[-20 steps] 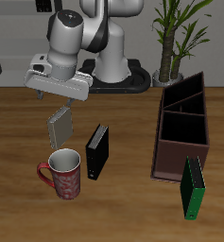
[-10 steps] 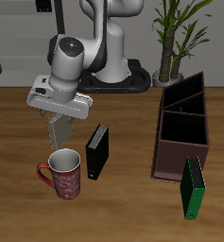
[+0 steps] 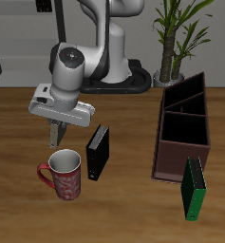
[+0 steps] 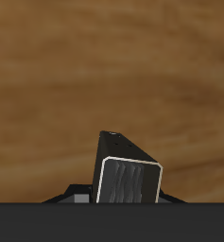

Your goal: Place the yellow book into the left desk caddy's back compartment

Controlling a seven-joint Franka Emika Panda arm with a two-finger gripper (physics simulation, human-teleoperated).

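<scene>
The yellow book (image 3: 59, 134) stands upright on the table, behind the red mug; only its lower part shows under my hand. My gripper (image 3: 59, 123) has closed on the book's top, with a finger on either side. In the wrist view the book's pale ridged page edge (image 4: 129, 179) sits close between my gripper's fingertips (image 4: 121, 196). The left desk caddy (image 3: 167, 142) is a long dark brown box across the table. Its back compartment (image 3: 192, 93) is the small section at its far end.
A black book (image 3: 98, 152) stands right beside the yellow book. A red mug (image 3: 64, 175) sits just in front of it. A green book (image 3: 193, 188) leans at the caddy's near end. A potted plant (image 3: 176, 38) stands behind the caddy.
My gripper has come down from above the yellow book until its fingers straddle the book's top. The book has turned as the fingers closed on it; everything else has stayed put.
</scene>
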